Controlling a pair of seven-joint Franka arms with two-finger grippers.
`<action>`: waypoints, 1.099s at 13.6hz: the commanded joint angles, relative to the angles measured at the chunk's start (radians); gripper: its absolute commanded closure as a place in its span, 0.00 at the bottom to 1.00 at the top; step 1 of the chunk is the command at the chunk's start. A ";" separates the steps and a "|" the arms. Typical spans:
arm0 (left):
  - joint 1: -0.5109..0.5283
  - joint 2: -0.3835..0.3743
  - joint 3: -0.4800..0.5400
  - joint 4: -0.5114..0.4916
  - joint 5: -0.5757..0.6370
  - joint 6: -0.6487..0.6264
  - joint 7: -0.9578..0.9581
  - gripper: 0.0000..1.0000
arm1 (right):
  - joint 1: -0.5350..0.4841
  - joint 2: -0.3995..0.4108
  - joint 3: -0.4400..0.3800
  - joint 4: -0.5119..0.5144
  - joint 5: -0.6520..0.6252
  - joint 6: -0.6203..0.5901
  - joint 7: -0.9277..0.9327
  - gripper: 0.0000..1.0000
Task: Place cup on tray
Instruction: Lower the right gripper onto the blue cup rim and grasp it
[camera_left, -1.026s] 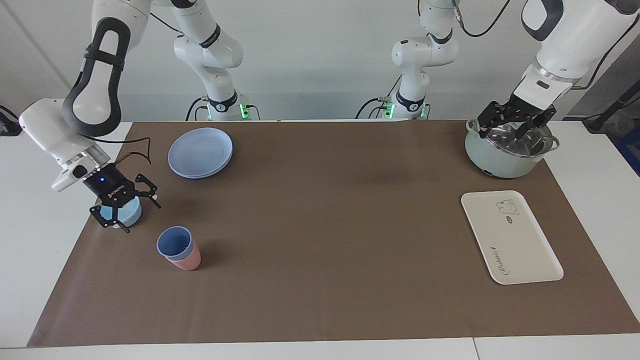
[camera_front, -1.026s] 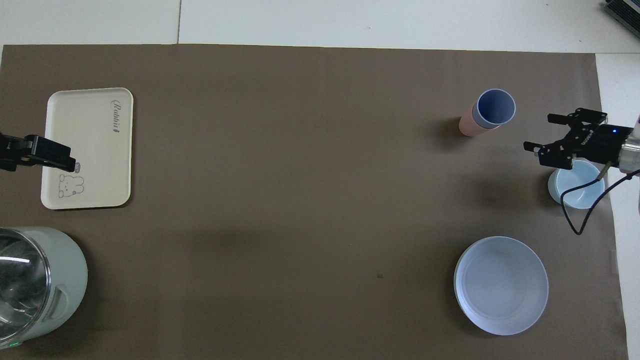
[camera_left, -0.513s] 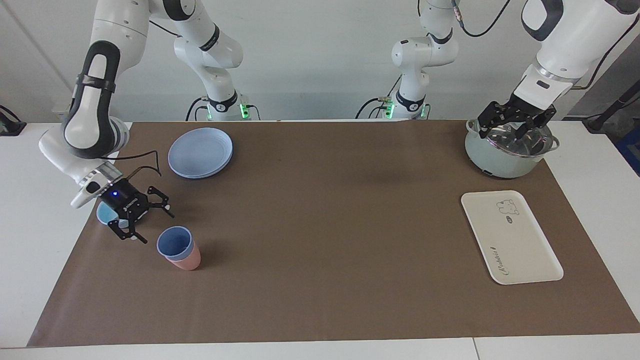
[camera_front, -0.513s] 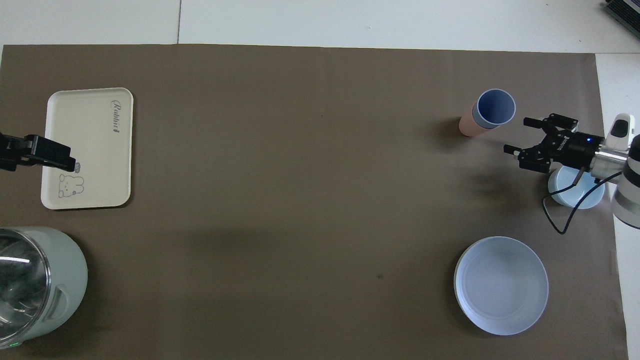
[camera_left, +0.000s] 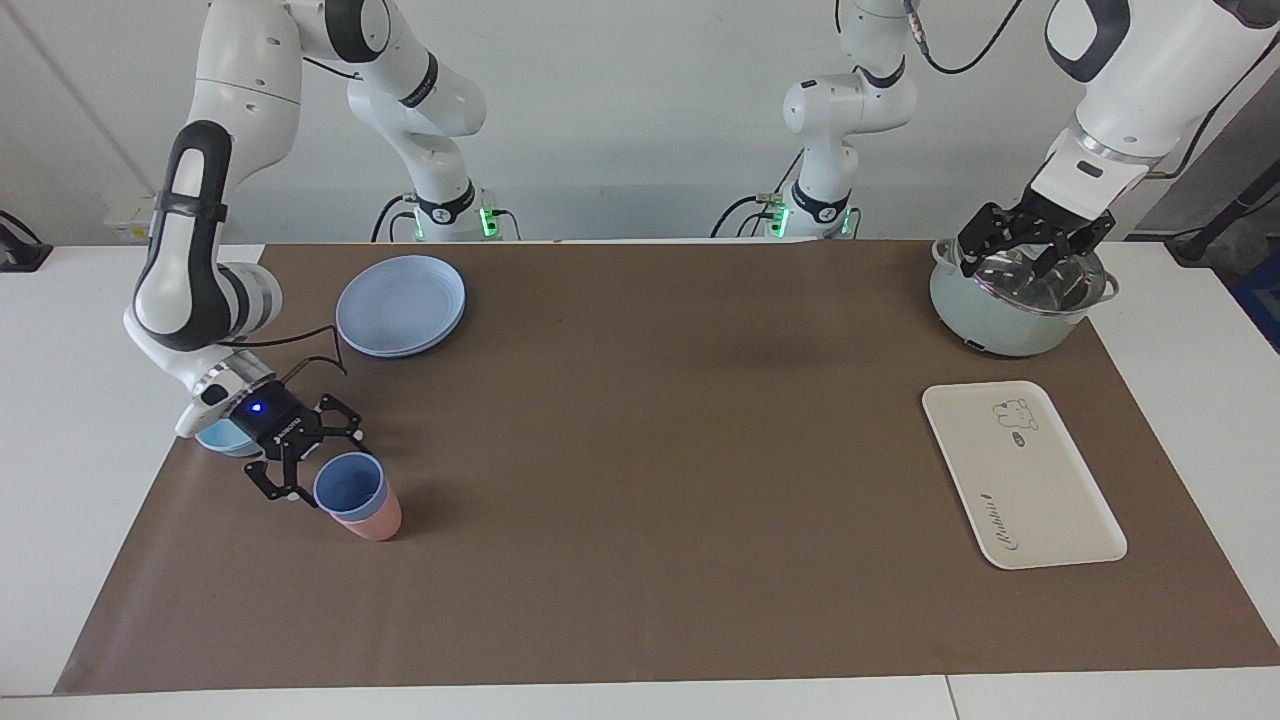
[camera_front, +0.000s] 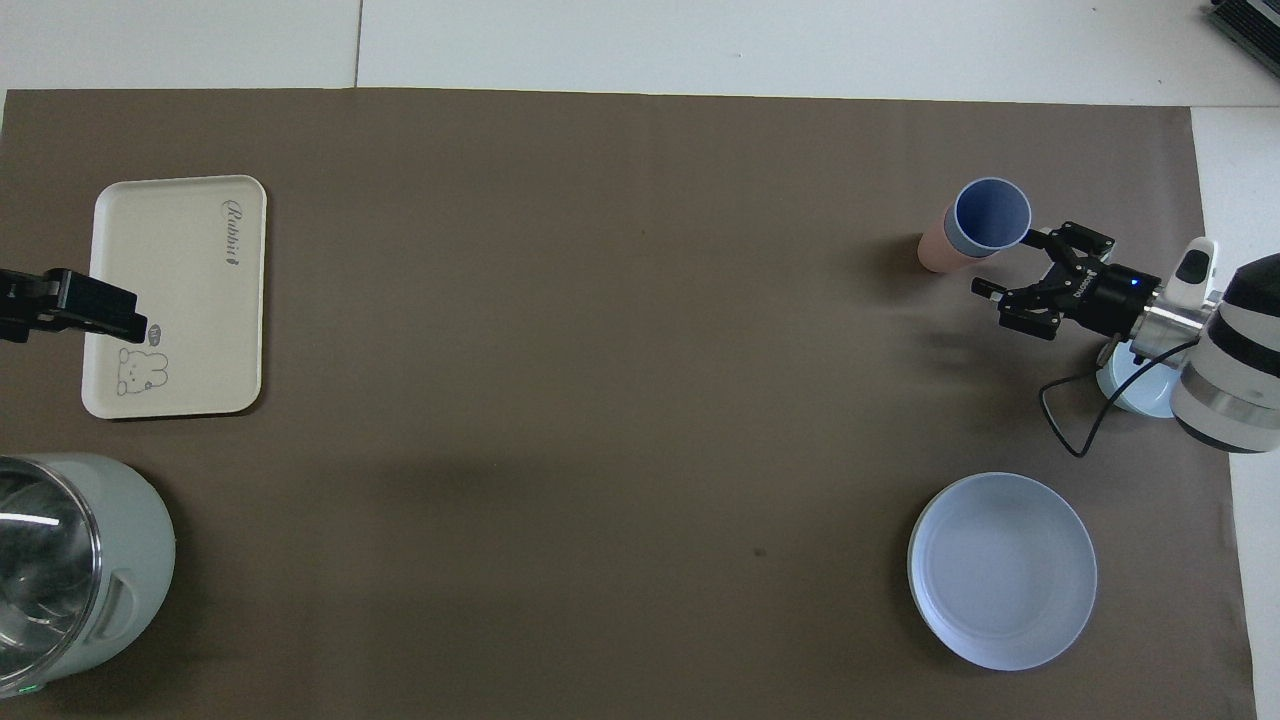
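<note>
Wall (camera_left: 620, 110): plain white, evenly lit, no windows in view.
Desk (camera_left: 60, 480): white, made of panels with visible seams.
Mat (camera_left: 640, 500): brown sheet covering most of the desk, soft shadows on it.
Desk edges (camera_front: 700, 40): white strips bare around the mat.
Cables (camera_left: 745, 215): black, at the wall's foot.

One high camera faces the robots, one looks steeply down; both share the table (camera_left: 640, 620).
</note>
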 joint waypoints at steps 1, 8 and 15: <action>0.014 -0.025 -0.006 -0.026 0.004 0.007 0.001 0.00 | 0.023 0.014 0.003 0.027 0.061 0.004 -0.032 0.00; -0.002 -0.030 -0.009 -0.027 0.004 0.007 0.000 0.00 | 0.025 0.057 0.005 0.071 0.075 0.027 -0.094 0.00; 0.006 -0.028 -0.009 -0.027 0.004 0.014 0.000 0.00 | 0.073 0.064 0.006 0.076 0.150 0.073 -0.096 0.00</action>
